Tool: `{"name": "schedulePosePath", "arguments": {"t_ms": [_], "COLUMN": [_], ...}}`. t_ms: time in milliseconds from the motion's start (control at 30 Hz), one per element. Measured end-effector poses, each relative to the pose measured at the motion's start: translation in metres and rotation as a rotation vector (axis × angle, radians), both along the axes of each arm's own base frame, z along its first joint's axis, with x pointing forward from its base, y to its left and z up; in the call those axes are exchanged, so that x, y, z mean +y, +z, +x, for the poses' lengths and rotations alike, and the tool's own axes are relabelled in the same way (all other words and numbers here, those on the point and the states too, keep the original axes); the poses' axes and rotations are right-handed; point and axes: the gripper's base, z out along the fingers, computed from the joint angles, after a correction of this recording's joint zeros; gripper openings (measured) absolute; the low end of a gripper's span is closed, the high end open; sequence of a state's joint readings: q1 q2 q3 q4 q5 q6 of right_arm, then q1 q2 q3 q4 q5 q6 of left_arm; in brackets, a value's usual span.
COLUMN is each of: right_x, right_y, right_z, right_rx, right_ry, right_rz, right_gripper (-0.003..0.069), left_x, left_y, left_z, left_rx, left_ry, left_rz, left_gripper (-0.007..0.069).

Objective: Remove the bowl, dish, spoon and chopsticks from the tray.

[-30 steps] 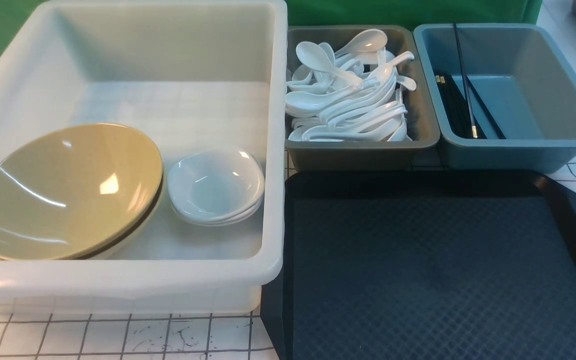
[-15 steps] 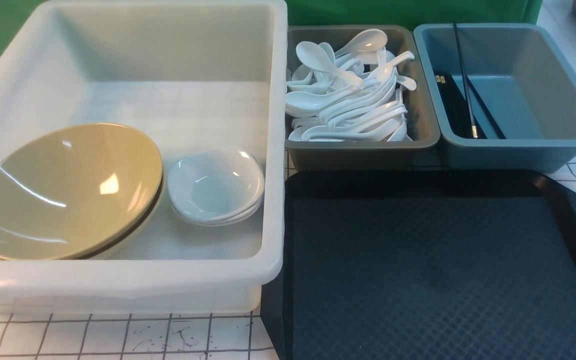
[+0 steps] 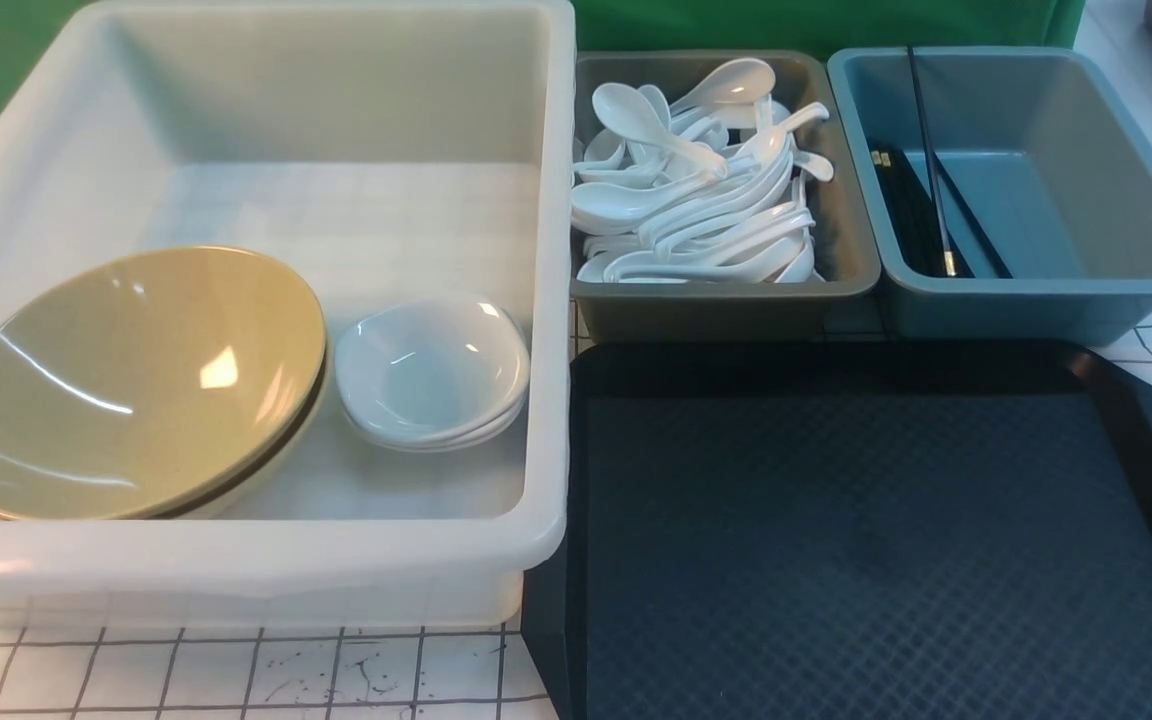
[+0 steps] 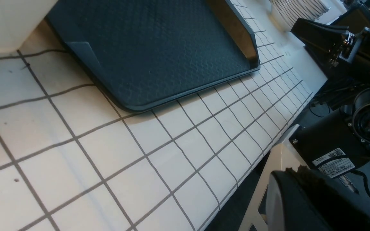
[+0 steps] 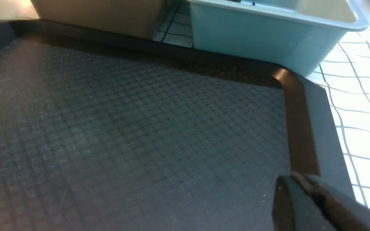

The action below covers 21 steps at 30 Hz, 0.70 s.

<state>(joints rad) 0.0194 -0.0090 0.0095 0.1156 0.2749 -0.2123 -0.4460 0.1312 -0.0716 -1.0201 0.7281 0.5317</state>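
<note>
tray (image 3: 866, 540) surface shows bare in all three views, its diamond-textured floor carrying nothing, so the clearing looks finished as far as these pictures can tell. the bowl (image 3: 131, 385) sits tilted in the near left of the white tub (image 3: 551, 300), with the small white dishes (image 3: 431, 375) stacked just beside it on its right. the spoon cannot be told apart from the rest: a heap of white spoons (image 3: 701, 190) fills the grey bin (image 3: 726, 305) beyond the tray's far edge. the chopsticks (image 3: 926, 160) lie in the blue bin (image 3: 1036, 300), to the right of the grey one, their long axis running roughly away from the robot, one stick leaning up against the far wall. neither arm appears in the front view. the right gripper (image 5: 313, 195) shows only as a dark tip at the edge of its wrist view, fingers pressed together on nothing, hanging over the tray's right rim near a clipped corner, with the blue bin ahead of it beyond the tray. the left gripper (image 4: 300, 192) is also clenched and empty, out past the table's near edge, with the tray's near corner ahead of it. since every task thing lies beyond or left of the tray, no reach seems called for; of the two, the right arm is nearer the bins.
</note>
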Motion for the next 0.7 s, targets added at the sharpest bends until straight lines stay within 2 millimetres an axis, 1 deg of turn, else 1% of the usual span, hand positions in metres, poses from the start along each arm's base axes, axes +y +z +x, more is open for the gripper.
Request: {"name": "schedulePosePath", "arguments": {"t_ms": [567,700], "right_x": [0.0,0.0], "right_y": [0.0,0.0], "right_z": [0.0,0.0], "right_rx": [0.0,0.0], "right_ry": [0.0,0.0], "right_rz": [0.0,0.0], "right_gripper": [0.0034,0.0036], "left_x": [0.0,0.0016], "left_y": [0.0,0.0029], "left_z": [-0.0001,0.005], "left_rx": [0.0,-0.028], "left_ry": [-0.001,0.055], "left_rz": [0.0,-0.026], "left_gripper": [-0.0001,-0.0001]}}
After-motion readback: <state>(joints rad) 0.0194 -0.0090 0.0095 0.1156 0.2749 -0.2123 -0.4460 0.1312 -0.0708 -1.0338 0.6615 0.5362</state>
